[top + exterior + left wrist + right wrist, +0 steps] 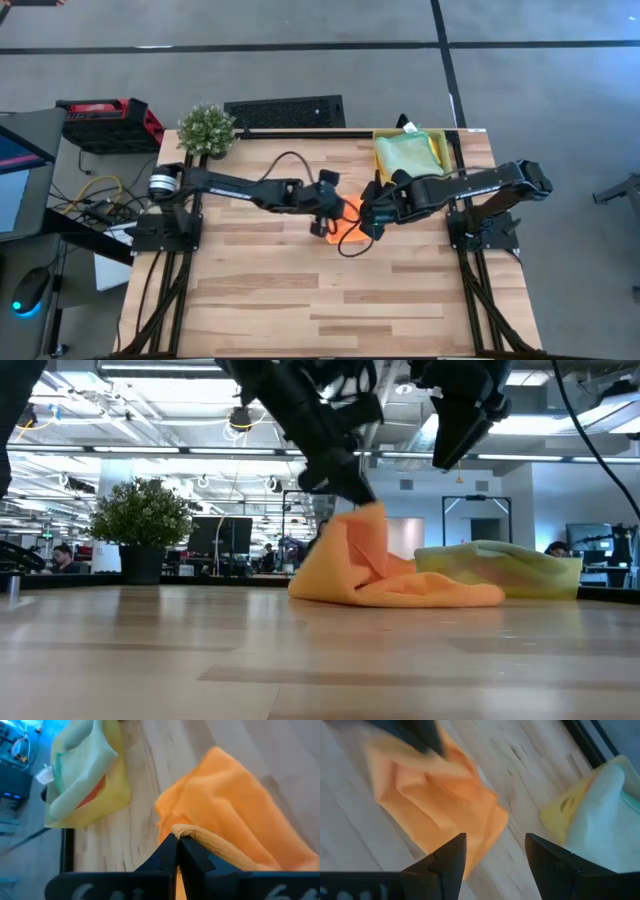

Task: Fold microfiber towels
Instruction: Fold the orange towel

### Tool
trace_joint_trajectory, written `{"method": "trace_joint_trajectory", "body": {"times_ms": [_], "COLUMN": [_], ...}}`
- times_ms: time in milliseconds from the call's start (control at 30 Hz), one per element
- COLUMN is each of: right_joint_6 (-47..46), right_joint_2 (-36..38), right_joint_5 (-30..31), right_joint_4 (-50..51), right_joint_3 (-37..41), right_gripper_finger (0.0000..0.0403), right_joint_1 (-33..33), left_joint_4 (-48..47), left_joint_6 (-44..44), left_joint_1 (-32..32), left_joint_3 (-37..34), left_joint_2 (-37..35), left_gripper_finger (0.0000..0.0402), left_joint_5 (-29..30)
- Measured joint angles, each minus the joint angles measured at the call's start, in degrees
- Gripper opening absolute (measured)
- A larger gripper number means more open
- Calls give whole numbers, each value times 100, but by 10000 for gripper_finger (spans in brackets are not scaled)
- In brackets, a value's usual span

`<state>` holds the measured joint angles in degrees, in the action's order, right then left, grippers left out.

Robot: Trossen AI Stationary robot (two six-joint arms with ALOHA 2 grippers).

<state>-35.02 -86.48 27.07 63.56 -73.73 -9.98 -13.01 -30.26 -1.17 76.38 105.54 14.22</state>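
An orange microfiber towel (349,229) lies crumpled near the table's middle, with one part raised (366,520) and the rest bunched on the wood (420,592). My left gripper (176,841) reaches in from the table's left and is shut on that raised part. My right gripper (495,851) hangs open just to the right of the towel and above it (458,445), with nothing between its fingers. A pale green towel (405,152) rests in the yellow tray (447,150) at the far right. My left gripper pinches a rolled edge of the orange towel (189,831) between its two fingertips; one layer or several, I cannot tell. The fingers slant down from the table's left. The held part stands up in a peak while the towel's lower folds (400,595) stay slack on the table.
A potted plant (207,128) stands at the far left corner. A black cable (284,160) arcs over the left arm. Bare wood (330,300) stretches across the near half of the table. A red box (108,118) sits off the table's left.
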Motion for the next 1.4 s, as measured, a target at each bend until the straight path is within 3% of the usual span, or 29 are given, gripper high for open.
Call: {"method": "trace_joint_trajectory", "body": {"times_ms": [333, 833, 1400], "right_joint_6": [-221, -311, -313], "right_joint_2": [131, 116, 114], "right_joint_5": [93, 152, 133], "right_joint_4": [138, 200, 218], "right_joint_3": [3, -2, -2], "right_gripper_finger": [225, 225, 225], "right_joint_1": [-280, -306, -307], "left_joint_4": [-207, -359, -547], "left_joint_6": [-59, 258, 262], "left_joint_1": [-179, -199, 91], "left_joint_3": [1111, 1257, 1557], "left_joint_2": [1012, 1216, 1283], "left_gripper_finger": [0, 13, 145], "left_joint_5": [564, 372, -38]}}
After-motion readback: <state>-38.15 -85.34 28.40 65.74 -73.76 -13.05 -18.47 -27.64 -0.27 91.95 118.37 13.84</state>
